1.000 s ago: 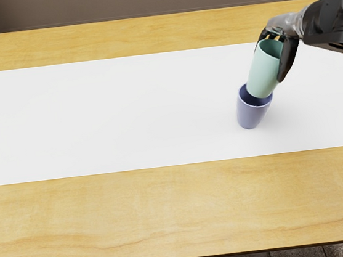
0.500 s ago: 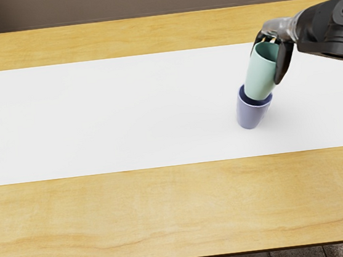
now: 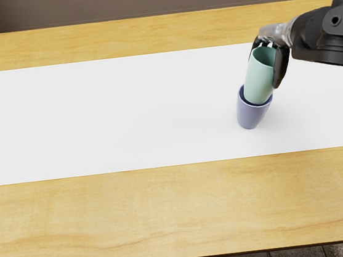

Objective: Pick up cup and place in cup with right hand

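Head view: the right arm [image 3: 328, 36] enters from 3 o'clock, and its right hand [image 3: 279, 57] has its fingers clamped on the green cup [image 3: 259, 82]. 1 dark digit lies along the wall at the cup's 3 o'clock; other digits show near the rim at 11 o'clock. Full contact at the far side cannot be confirmed.

Location of item: the green cup's lower end sits within the mouth of the blue cup [image 3: 252, 117], with its upper portion projecting toward 1 o'clock. The blue cup stands on the white runner [image 3: 108, 114] of the table [image 3: 169, 212]. Whether the green cup's base touches the inner floor cannot be told.

Handling assessment: the green cup appears stiff, smooth-walled and probably light. Material is unverified; if ceramic, the rim is liable to chip. The tapered wall, narrower at the base, may let it slip downward under a loose hold. The present hold, high on the wall, is judged correct: it leaves the lower wall free to nest. Squeezing low would risk jamming digits against the blue cup's rim.

Step in hand is judged to be insertion, near completion. Advised: lower along the blue cup's axis toward 7 o'clock, then release evenly on both sides. Principal risk: sideways pressure tips the 2 cups together.
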`<state>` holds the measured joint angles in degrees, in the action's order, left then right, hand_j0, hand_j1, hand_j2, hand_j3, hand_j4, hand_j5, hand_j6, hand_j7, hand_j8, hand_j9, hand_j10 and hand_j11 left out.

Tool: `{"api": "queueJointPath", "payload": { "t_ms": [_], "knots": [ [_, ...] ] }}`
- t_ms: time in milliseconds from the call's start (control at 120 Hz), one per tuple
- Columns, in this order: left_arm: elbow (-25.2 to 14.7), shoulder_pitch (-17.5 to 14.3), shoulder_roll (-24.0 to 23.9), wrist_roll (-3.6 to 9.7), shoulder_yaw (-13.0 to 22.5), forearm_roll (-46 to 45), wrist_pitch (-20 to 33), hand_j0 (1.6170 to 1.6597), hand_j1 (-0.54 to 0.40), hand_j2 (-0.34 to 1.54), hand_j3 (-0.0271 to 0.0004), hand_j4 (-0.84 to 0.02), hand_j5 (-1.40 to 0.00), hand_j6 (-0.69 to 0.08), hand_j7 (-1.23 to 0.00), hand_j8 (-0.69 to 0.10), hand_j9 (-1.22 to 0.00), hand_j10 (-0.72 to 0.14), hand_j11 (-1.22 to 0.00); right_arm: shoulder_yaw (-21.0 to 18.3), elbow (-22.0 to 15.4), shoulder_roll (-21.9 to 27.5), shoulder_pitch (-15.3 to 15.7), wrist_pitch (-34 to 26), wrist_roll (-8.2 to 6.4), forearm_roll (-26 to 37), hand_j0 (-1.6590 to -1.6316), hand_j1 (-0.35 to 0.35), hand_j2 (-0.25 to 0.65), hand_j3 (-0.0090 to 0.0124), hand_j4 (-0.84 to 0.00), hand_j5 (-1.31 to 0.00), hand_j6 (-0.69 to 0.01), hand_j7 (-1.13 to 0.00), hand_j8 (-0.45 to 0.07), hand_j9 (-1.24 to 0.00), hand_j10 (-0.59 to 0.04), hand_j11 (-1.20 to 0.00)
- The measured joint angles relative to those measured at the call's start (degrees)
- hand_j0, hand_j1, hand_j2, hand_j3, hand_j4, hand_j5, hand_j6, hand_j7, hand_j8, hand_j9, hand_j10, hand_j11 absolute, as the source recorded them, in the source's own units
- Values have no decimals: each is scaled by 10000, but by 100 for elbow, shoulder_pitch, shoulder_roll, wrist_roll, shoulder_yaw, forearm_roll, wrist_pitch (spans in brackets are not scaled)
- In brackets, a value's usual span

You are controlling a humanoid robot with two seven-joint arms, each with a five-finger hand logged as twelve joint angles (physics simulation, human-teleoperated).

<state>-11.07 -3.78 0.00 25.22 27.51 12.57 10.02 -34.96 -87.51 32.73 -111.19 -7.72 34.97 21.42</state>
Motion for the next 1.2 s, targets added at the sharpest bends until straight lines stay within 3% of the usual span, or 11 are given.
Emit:
{"api": "queueJointPath", "payload": {
  "t_ms": [167,342,542,800,1200],
  "knots": [
    [0,0,0,0,0,0,0,16581,3491,1,0,-2,-1,-3,0,-3,0,-2,0,-18,4,-54,2,-44,1,5,-16506,690,-484,-5,-4510,-6259,-2762,-6344,-3318,-6578,-4745,-6615],
    [0,0,0,0,4,0,0,16581,3491,1,0,-2,-1,-3,0,-3,0,-2,0,-31,19,-126,18,-74,3,-4,-16548,-1356,-264,0,-2235,-3064,-1491,-3100,-1710,-3201,-2332,-3217],
    [0,-1,0,0,8,0,0,16581,3490,1,0,-2,0,-3,0,-3,0,-2,0,-36,41,-142,29,-79,3,0,-16568,-2423,-139,0,-1074,-1444,-802,-1456,-880,-1495,-1108,-1501],
    [0,0,0,0,9,0,0,16581,3491,1,0,-2,0,-3,0,-3,0,-2,0,-35,49,-138,8,-77,3,-7,-16577,-2896,-83,0,-563,-731,-493,-733,-510,-745,-569,-746],
    [-7,34,0,0,-15,0,0,16581,3491,1,0,-2,0,-3,0,-2,0,-1,0,234,72,-243,-53,-55,3,-436,-16580,-3065,-63,0,-381,-480,-380,-478,-376,-481,-379,-481]
  ]
}}
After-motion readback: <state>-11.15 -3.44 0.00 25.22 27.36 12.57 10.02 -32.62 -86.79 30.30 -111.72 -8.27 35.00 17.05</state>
